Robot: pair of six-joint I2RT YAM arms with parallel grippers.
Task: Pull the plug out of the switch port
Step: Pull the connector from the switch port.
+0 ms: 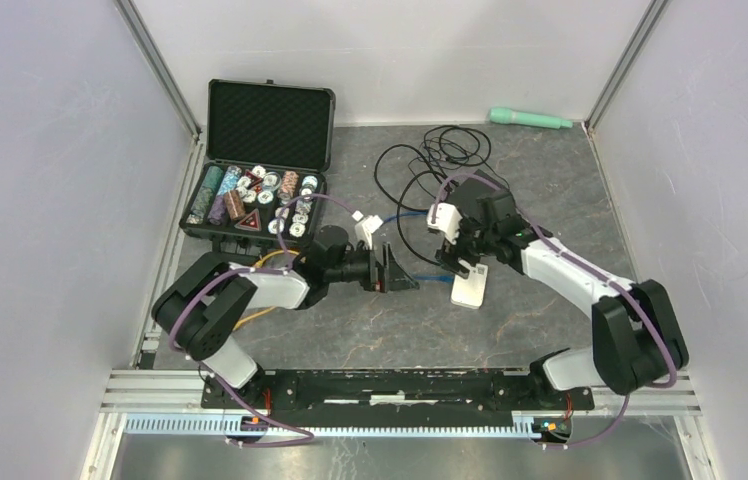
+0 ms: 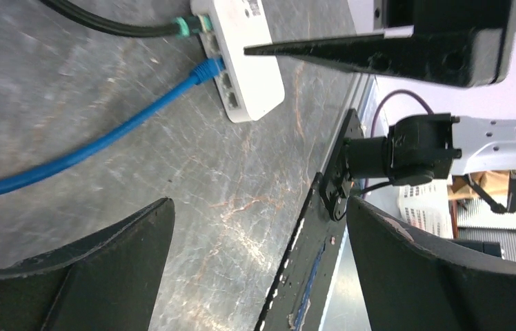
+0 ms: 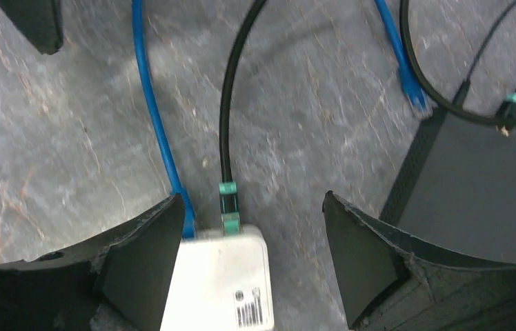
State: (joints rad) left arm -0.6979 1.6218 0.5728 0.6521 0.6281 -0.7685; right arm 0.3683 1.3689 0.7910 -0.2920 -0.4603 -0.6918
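Observation:
A small white switch [image 1: 470, 290] lies on the grey table. It also shows in the left wrist view [image 2: 245, 58] and the right wrist view [image 3: 224, 286]. A blue cable's plug [image 2: 208, 67] and a black cable's green plug [image 3: 228, 203] both sit in its ports. My right gripper [image 3: 252, 221] is open, just above the switch, with its fingers on either side of the port end. My left gripper [image 2: 259, 227] is open and empty, lying sideways left of the switch over the blue cable [image 1: 437, 279].
A black box [image 3: 476, 186] with cables plugged in sits behind the switch, and a loose blue plug [image 3: 412, 88] lies beside it. Black cable loops [image 1: 430, 160] lie behind. An open case of poker chips [image 1: 260, 180] is at the back left, a green cylinder [image 1: 530, 119] at the back.

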